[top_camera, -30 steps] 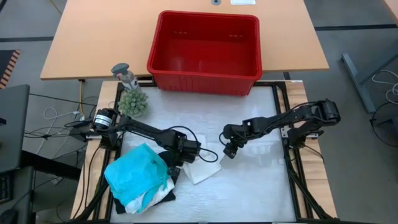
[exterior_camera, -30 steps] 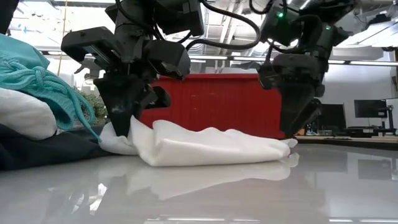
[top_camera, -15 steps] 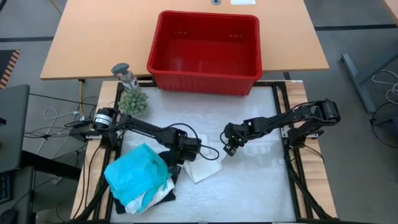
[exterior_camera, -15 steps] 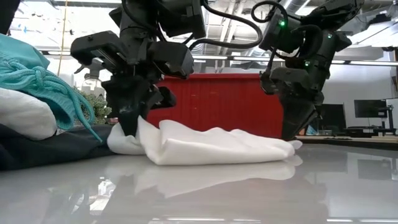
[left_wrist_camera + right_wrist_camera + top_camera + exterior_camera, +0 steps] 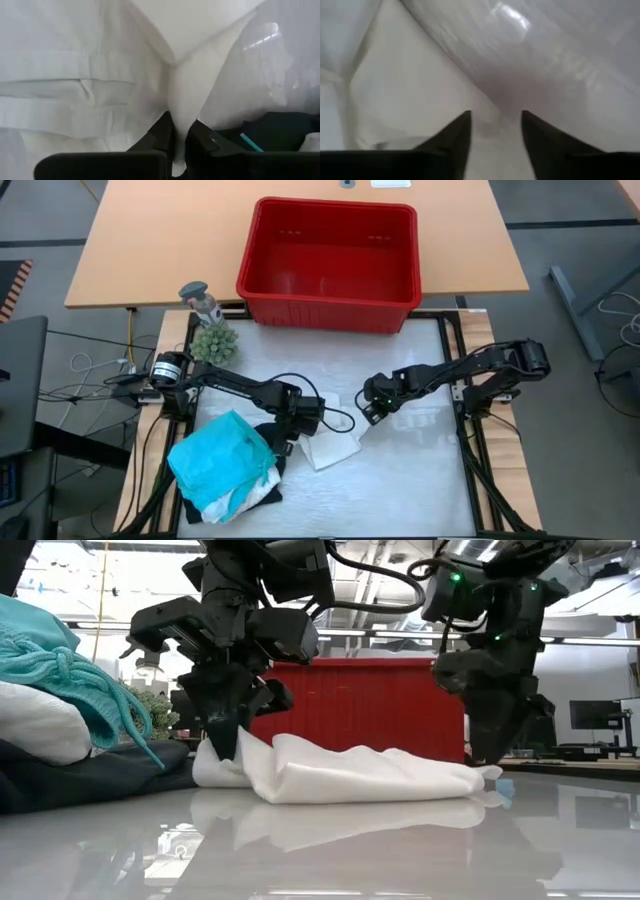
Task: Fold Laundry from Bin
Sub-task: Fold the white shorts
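The white garment (image 5: 328, 448) lay partly folded on the table just in front of the red bin (image 5: 330, 250), which looked empty. The left gripper (image 5: 178, 142) was clamped on a fold of it; the right gripper (image 5: 495, 125) stood parted over its far corner, gripping nothing. Beside it, the teal garment (image 5: 220, 458) topped a heap of black and white cloth, apparently unfolded, so most folding remained.

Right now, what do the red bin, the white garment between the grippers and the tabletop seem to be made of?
The bin: looks like moulded plastic, with smooth uniform red walls and a thick rim.
The white garment: soft woven cloth, matte, and it creases and slumps in rounded folds.
The tabletop: a hard, glossy white surface that mirrors the garment in the low view; the exact material is unclear.
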